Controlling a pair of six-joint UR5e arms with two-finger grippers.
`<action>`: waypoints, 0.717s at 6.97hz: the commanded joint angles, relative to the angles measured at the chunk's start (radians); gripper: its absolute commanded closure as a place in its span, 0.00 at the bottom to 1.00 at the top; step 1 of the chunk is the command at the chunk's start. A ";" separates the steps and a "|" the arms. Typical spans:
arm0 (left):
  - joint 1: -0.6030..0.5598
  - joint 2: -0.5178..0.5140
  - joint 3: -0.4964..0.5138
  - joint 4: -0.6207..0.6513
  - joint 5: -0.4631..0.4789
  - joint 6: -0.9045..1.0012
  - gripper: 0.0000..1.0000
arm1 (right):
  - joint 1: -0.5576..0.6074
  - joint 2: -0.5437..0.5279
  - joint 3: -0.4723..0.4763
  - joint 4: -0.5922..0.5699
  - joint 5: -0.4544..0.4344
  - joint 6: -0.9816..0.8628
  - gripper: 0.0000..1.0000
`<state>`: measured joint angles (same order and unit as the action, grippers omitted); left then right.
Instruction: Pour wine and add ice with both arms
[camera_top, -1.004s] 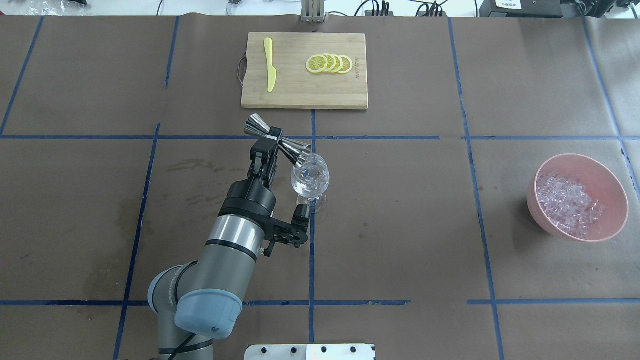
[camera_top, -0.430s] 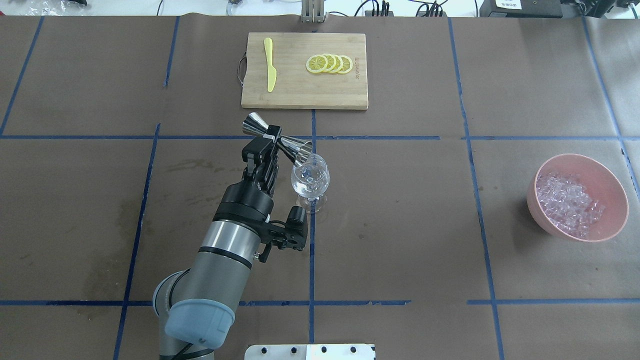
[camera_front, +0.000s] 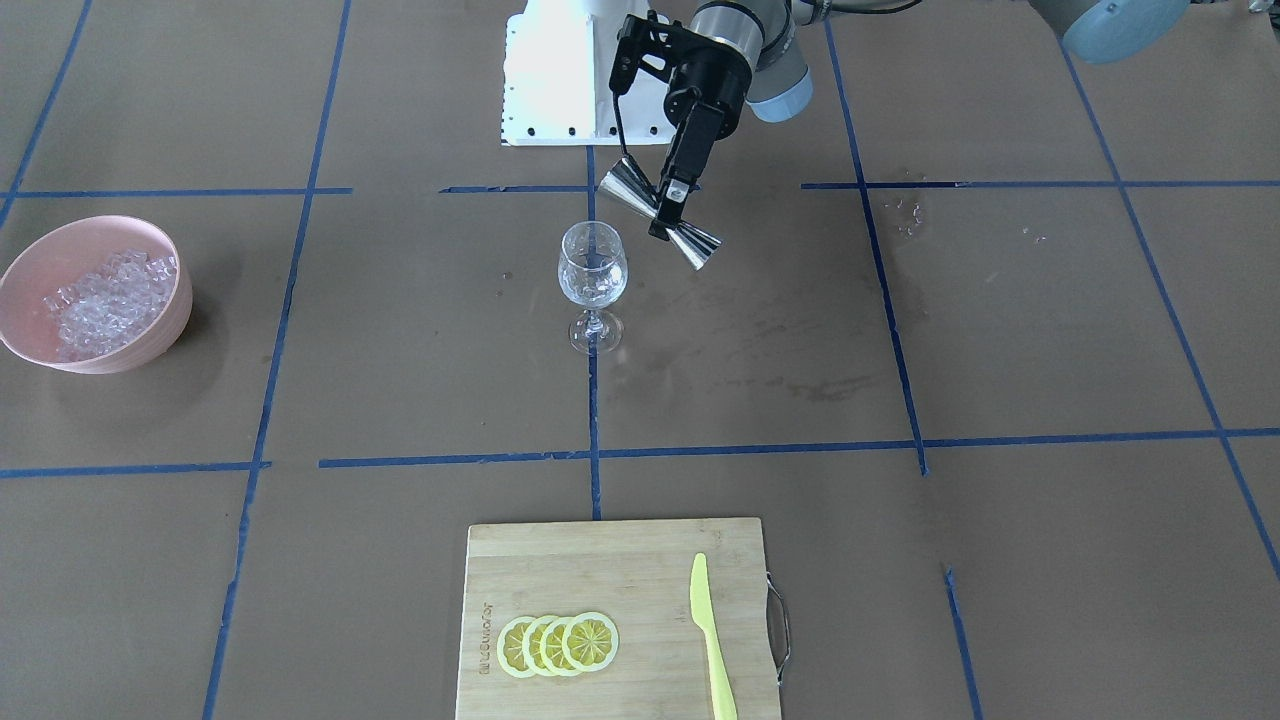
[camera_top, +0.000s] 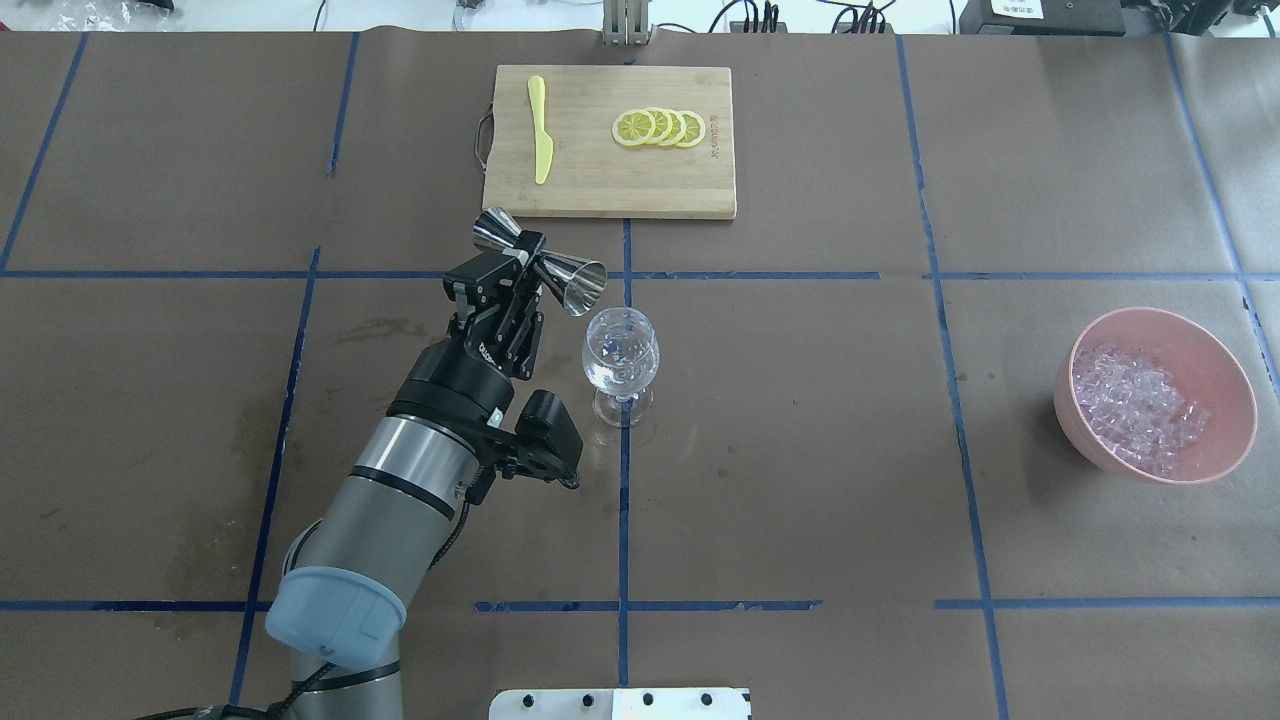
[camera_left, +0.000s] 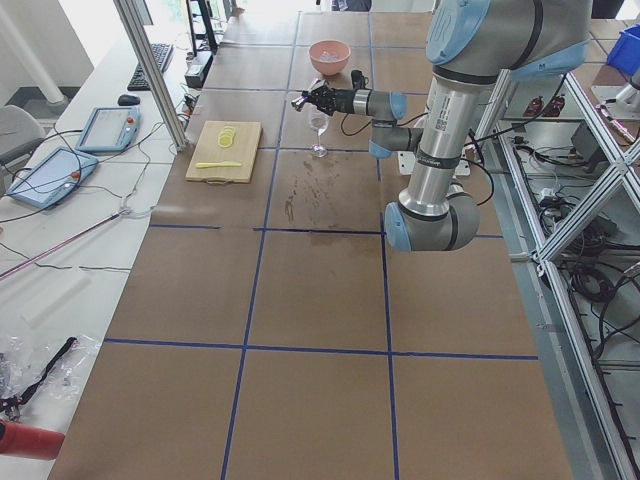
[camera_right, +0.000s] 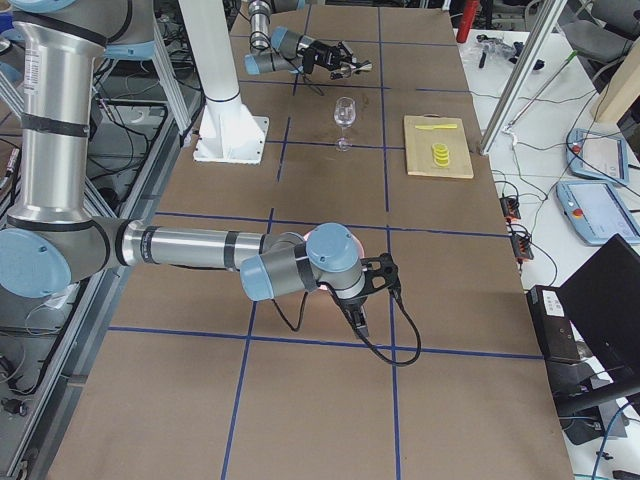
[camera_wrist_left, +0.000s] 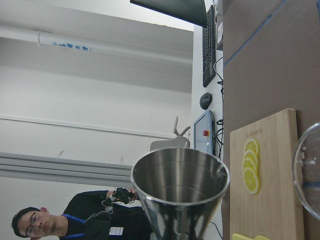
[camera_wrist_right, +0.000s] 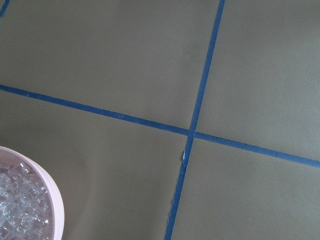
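My left gripper (camera_top: 524, 268) is shut on a steel jigger (camera_top: 560, 272) by its waist. The jigger lies almost level in the air, its wide mouth just left of and beyond the wine glass (camera_top: 621, 358), not touching it. The front view shows the same: left gripper (camera_front: 668, 208), jigger (camera_front: 625, 182), glass (camera_front: 592, 278). The glass stands upright; I cannot make out its clear contents. The ice (camera_top: 1135, 405) fills a pink bowl (camera_top: 1236, 388) at the far right. My right gripper (camera_right: 358, 312) shows only in the right side view, empty, and I cannot tell whether it is open or shut.
A wooden cutting board (camera_top: 600, 185) at the back holds lemon slices (camera_top: 660, 128) and a yellow knife (camera_top: 541, 130). The white base block (camera_top: 620, 704) sits at the near edge. A person shows in the left wrist view. The bowl's rim (camera_wrist_right: 56, 202) edges the right wrist view.
My left gripper has drawn the jigger back from the glass rim, upward. The jigger has turned from tipped toward the glass to nearly level. The glass stands unmoved.
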<state>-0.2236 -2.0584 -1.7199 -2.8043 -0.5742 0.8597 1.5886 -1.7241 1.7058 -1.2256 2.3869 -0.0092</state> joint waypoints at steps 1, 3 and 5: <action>-0.080 0.119 -0.056 -0.050 -0.138 -0.013 1.00 | 0.001 0.000 0.003 0.000 0.000 -0.002 0.00; -0.196 0.304 -0.145 -0.082 -0.342 -0.096 1.00 | -0.001 0.000 0.003 0.000 0.000 -0.002 0.00; -0.427 0.494 -0.158 -0.199 -0.751 -0.195 1.00 | -0.001 0.000 0.003 0.000 0.000 -0.002 0.00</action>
<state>-0.5132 -1.6824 -1.8670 -2.9332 -1.0836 0.7241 1.5886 -1.7243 1.7088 -1.2257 2.3869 -0.0106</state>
